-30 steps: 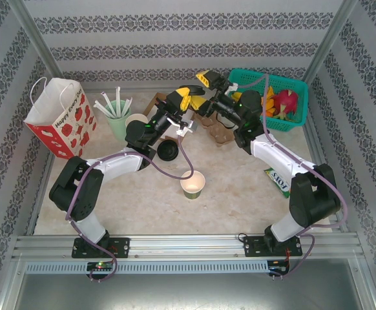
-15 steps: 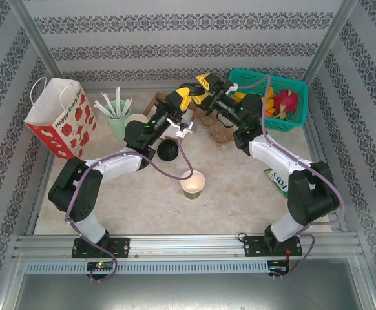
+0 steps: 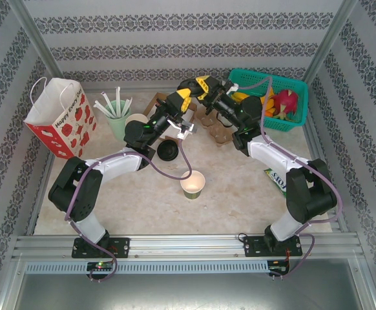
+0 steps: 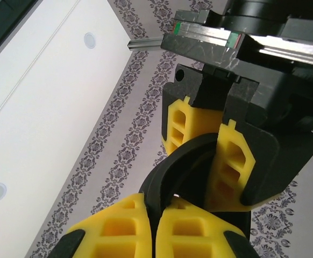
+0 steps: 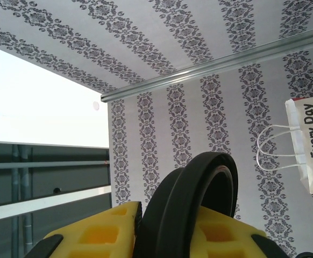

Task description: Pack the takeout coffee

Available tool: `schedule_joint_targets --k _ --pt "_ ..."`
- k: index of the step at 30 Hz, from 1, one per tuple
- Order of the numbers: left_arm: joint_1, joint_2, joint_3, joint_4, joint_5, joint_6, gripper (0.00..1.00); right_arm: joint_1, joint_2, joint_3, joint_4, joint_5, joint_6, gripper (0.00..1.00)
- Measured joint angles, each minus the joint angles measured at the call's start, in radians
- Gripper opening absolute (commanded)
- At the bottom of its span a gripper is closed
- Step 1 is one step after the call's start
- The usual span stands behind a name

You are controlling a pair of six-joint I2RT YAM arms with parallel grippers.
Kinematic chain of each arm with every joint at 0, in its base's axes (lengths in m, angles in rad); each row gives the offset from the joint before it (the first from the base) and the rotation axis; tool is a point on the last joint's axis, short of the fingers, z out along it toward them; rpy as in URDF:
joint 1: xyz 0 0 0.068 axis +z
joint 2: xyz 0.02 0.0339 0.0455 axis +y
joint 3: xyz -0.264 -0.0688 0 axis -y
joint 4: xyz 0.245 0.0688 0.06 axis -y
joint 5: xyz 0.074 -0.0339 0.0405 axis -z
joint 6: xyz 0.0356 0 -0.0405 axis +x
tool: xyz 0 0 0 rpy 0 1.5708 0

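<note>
Top view: the cup point(image 3: 192, 184) stands upright on the desk point(image 3: 240, 194), axis vertical, mouth up and uncovered, between the two arms. The wrist views add the grip. The left jaws and right jaws both clamp the black lid point(image 4: 170, 172), held roughly level, somewhat tilted, above the far desk, well apart from the cup.

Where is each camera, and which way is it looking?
Top: above and behind the arms, looking down at the table; both arms show, left gripper and right gripper close together.
Left wrist: on the left arm, looking up at the wall; its fingers pinch a lid, the right gripper beyond.
Right wrist: on the right arm, looking up past a bag; its fingers hold the lid.
Shared: both wrist views show that lid, held by both grippers.
</note>
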Motion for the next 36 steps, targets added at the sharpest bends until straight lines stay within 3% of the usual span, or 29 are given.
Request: schedule_joint_targets --k 3,4,10,14,20,28,32,36 --pt "0.002 0.004 0.000 -0.006 -0.003 0.009 0.48 0.000 0.002 0.000 0.003 0.014 -0.019 0.04" --pt "0.001 0.004 0.000 -0.010 -0.004 0.004 0.52 0.000 0.002 0.001 0.004 0.026 -0.026 0.03" --pt "0.000 -0.018 -0.004 -0.095 -0.066 -0.080 0.59 -0.004 0.009 0.015 0.011 0.076 -0.082 0.00" --pt "0.000 -0.091 -0.006 -0.238 -0.158 -0.242 0.75 -0.031 0.024 0.042 0.018 0.077 -0.170 0.00" --pt "0.061 -0.246 0.001 -0.534 -0.282 -0.748 1.00 -0.106 0.026 0.033 0.035 0.071 -0.426 0.00" --pt "0.098 -0.309 0.069 -0.986 -0.371 -1.506 0.99 -0.120 0.020 -0.015 0.010 -0.013 -0.863 0.00" --pt "0.120 -0.303 0.143 -1.170 -0.269 -1.864 0.99 -0.117 0.020 -0.015 0.009 -0.060 -1.014 0.00" --pt "0.155 -0.272 0.177 -1.201 -0.087 -2.165 0.96 -0.106 0.020 -0.015 0.009 -0.071 -1.121 0.00"
